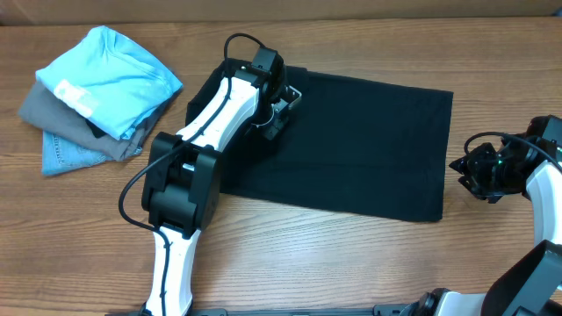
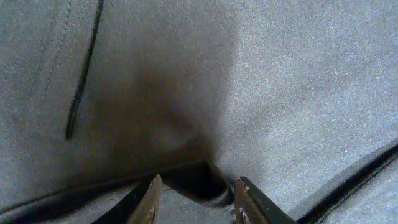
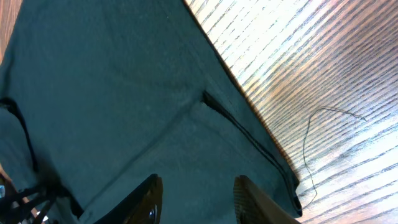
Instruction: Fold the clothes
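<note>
The left claw (image 2: 196, 200) sits on the black T-shirt (image 1: 369, 145) with its fingers apart, and the right claw (image 3: 198, 200) hangs open by the shirt's edge above the desk (image 1: 307, 254).

Even light overhead, glare on the table (image 3: 336, 68), left wrist view dim, grainy.

black T-shirt (image 1: 369, 149): one
light blue shirt (image 1: 110, 75): one
grey garment (image 1: 53, 110): one
blue denim piece (image 1: 66, 158): one
robot arms (image 1: 219, 110) (image 1: 546, 197): two
</note>
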Controlling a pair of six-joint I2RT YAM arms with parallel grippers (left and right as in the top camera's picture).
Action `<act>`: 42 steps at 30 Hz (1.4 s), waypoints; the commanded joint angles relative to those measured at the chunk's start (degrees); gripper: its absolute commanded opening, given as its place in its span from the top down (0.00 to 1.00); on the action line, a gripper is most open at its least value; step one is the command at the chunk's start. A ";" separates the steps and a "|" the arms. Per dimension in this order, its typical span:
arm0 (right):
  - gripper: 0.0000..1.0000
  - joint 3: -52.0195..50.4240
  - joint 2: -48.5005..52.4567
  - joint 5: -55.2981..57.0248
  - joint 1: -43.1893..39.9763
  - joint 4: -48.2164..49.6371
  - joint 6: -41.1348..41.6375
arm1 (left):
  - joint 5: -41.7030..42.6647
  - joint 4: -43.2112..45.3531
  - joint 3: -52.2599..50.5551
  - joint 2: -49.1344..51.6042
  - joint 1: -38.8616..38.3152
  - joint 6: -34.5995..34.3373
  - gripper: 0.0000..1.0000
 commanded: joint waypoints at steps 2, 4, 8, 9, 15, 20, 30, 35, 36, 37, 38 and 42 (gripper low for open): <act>0.60 1.09 -1.01 -0.46 -0.15 0.11 -0.48 | 1.42 1.73 -0.50 0.57 -0.74 -0.22 0.64; 0.60 1.09 -1.01 -0.46 -0.15 -0.11 -0.48 | 2.19 2.10 -0.92 0.57 -0.74 -0.22 0.71; 0.60 1.09 -1.01 -0.26 -0.15 -0.28 -0.48 | 3.52 1.92 -0.96 0.57 -0.74 -1.60 0.96; 0.60 1.09 -1.01 -0.26 -0.15 -0.31 -0.50 | 3.45 1.90 -0.90 0.48 -0.74 -2.56 0.96; 0.60 1.09 -1.01 -0.26 -0.15 -0.28 -0.48 | 3.21 0.37 2.45 -0.13 -0.72 -5.16 0.96; 0.60 1.09 -1.01 -0.24 -0.15 -0.28 -0.48 | 3.23 -0.28 5.81 -0.13 -0.72 -5.14 0.96; 0.60 1.09 -1.01 0.61 -0.15 -0.24 -0.46 | 3.13 -4.79 6.80 -0.07 -0.74 -4.87 0.60; 0.60 1.09 -1.01 0.61 -0.15 -0.02 -0.46 | 2.38 -6.10 6.16 0.00 -0.87 -4.98 0.53; 0.60 1.09 -1.01 0.61 -0.15 0.00 -0.46 | 2.29 -5.97 5.84 0.00 -1.14 -4.96 0.53; 0.60 1.09 -1.01 0.61 -0.15 -0.02 -0.46 | 1.86 -5.46 5.31 0.00 -1.42 -4.96 0.53; 0.60 1.09 -1.01 0.61 -0.15 -0.04 -0.46 | 1.68 -4.74 4.46 0.02 -1.66 -4.96 0.52; 0.60 1.09 -1.01 0.61 -0.15 -0.15 -0.48 | 1.44 -1.05 0.07 0.13 -2.43 -4.96 0.50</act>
